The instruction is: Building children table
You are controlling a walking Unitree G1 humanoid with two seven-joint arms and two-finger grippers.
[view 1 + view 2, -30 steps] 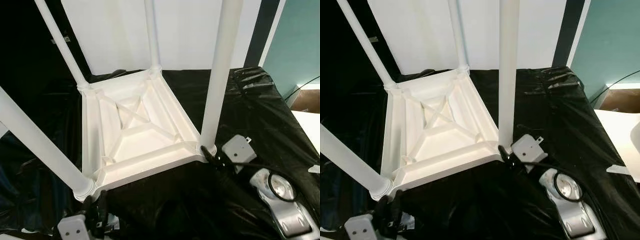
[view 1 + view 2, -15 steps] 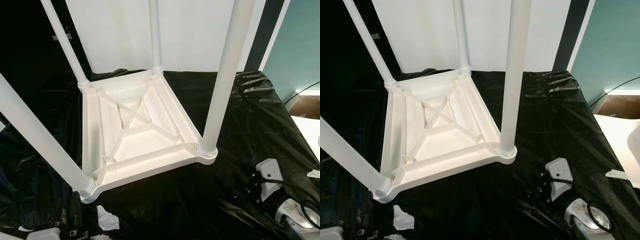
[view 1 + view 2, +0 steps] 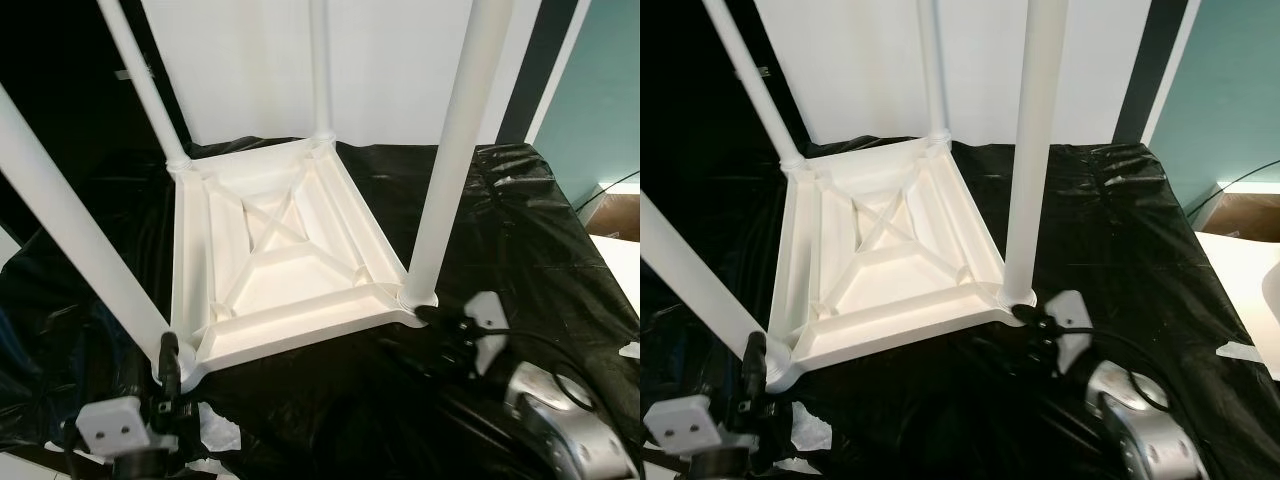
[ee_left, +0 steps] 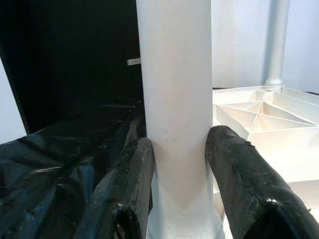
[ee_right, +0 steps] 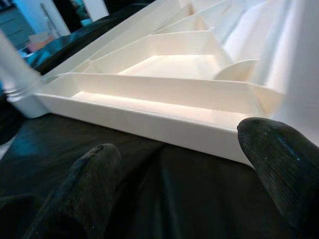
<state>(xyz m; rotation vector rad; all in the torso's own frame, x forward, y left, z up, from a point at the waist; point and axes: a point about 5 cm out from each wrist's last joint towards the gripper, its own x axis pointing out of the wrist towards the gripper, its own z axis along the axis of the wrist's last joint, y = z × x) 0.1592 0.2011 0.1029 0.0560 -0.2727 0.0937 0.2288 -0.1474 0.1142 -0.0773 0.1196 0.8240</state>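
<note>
left wrist view, left gripper (image 4: 177, 164) fingers (image 4: 127, 194) clamping table leg (image 4: 174, 99)

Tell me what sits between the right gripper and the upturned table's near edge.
Only bare black sheet, per the right wrist view, between right gripper and table edge.

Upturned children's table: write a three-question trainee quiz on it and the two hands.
1. True or false: the left hand has its fingers on either side of a table leg.
2. How many legs stand up from the upturned white table? A two, B three, C four.
3. Fill in: the right hand sits by the base of the near right leg, its fingers ____.

Key: 1 true. 2 C. 3 open.
</note>
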